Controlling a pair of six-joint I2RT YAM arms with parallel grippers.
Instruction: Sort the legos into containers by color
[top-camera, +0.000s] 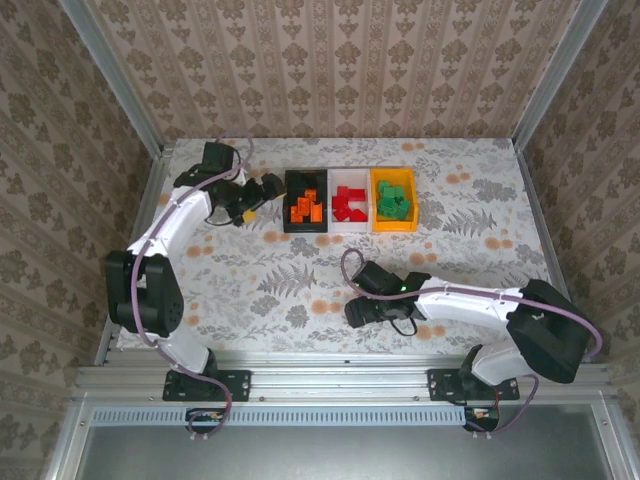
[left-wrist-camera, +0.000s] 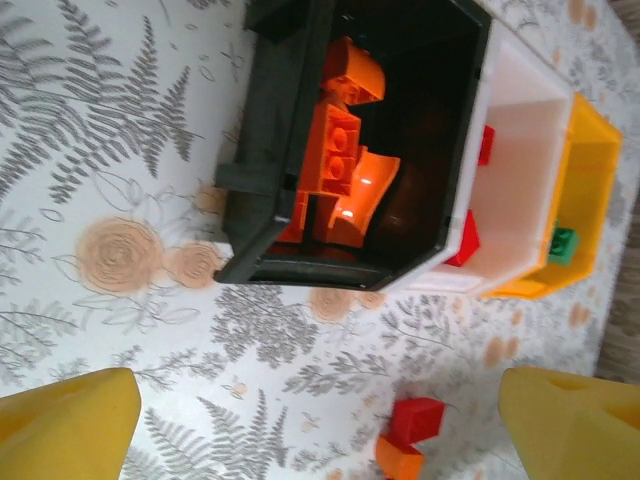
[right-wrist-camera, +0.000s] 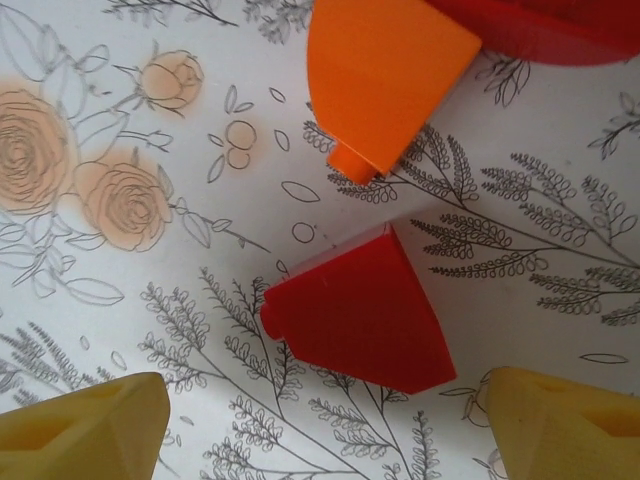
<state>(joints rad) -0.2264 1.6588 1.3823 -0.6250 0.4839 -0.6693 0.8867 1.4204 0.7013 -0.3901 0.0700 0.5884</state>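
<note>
Both jaws: we see them spread wide, holding nothing;
Left gripper (left-wrist-camera: 318, 405): just beside edge of black bin (left-wrist-camera: 250, 200);
Right gripper (right-wrist-camera: 325, 395): red brick (right-wrist-camera: 360, 310) between fingertips (right-wrist-camera: 90, 430), untouched; open table (top-camera: 480, 250) around.

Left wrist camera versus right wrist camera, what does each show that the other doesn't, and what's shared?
Left wrist: the black bin holding orange bricks, the white bin, the orange-yellow bin with a green brick. Right wrist: a second red piece at the top edge. Shared: a red brick beside an orange brick on the floral table, possibly the same pair.
</note>
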